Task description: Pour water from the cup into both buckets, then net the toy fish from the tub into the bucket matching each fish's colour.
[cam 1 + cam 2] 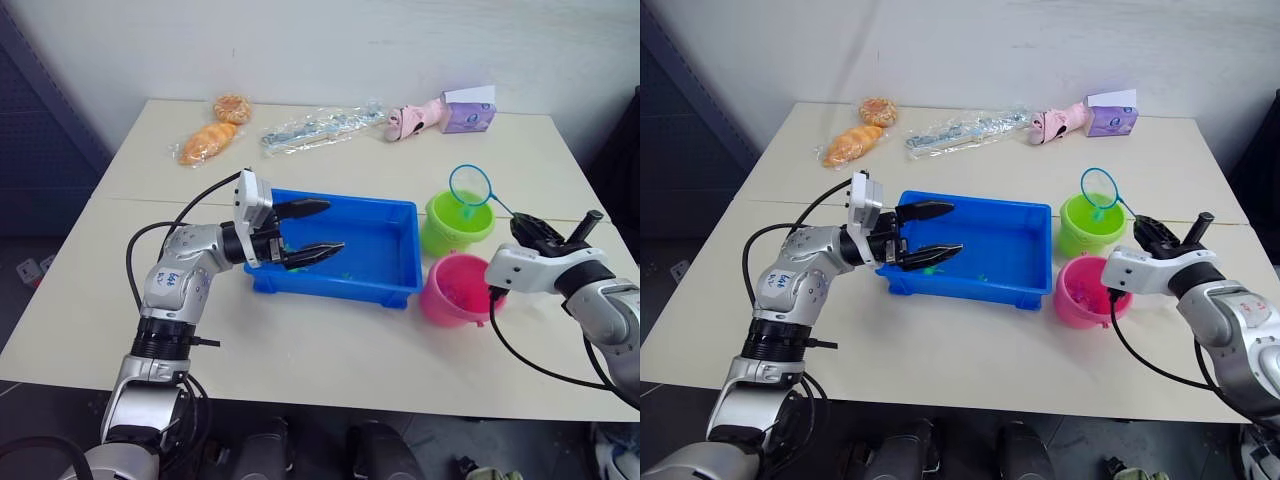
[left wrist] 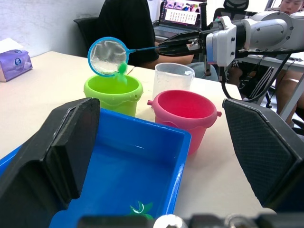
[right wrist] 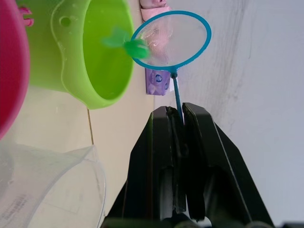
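The blue tub lies mid-table, a green toy fish on its floor. My left gripper hangs open over the tub's left end, nothing between its fingers. To the tub's right stand the buckets: the lime green one behind and the pink one in front. My right gripper is shut on the net's thin handle. The net is held over the green bucket, with a green fish at the hoop's edge above the bucket's mouth. The clear cup stands just right of the pink bucket.
Along the table's far edge lie bagged bread, a clear plastic pack, a pink toy and a purple tissue box. A person sits beyond the table by a laptop.
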You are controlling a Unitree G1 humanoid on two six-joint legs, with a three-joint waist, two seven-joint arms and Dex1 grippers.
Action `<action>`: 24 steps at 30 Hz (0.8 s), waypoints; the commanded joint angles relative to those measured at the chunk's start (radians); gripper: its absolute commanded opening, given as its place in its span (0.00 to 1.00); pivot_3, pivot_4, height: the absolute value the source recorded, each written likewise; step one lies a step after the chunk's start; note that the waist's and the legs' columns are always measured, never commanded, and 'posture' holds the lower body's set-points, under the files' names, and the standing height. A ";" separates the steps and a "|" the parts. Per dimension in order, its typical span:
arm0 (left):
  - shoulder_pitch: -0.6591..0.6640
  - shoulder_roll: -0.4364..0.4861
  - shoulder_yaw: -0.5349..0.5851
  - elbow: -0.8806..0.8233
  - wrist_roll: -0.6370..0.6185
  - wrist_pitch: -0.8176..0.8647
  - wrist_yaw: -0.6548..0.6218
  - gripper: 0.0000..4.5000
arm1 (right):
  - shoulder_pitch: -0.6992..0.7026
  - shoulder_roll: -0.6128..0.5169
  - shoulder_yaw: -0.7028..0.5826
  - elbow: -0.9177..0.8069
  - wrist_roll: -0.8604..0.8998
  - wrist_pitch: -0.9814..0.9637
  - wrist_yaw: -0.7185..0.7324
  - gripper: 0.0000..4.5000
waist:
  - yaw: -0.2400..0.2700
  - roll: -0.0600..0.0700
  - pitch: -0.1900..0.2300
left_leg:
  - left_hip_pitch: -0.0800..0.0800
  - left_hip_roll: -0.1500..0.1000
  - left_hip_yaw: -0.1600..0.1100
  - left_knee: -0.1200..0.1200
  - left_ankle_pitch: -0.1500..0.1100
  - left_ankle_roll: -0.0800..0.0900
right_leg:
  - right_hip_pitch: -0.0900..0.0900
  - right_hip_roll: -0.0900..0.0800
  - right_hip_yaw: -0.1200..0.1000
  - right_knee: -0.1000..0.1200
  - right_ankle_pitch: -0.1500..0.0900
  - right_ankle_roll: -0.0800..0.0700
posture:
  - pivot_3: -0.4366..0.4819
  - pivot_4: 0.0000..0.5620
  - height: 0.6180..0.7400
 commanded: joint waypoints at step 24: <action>0.147 0.381 0.165 0.191 0.003 -0.128 -0.253 0.99 | -0.400 0.273 0.218 -0.251 0.516 0.506 0.482 0.00 | -0.018 0.000 0.000 | 0.000 0.002 -0.003 0.001 -0.001 0.001 | 0.000 -0.001 0.000 0.002 0.000 -0.001 | 0.48 0.27 1.00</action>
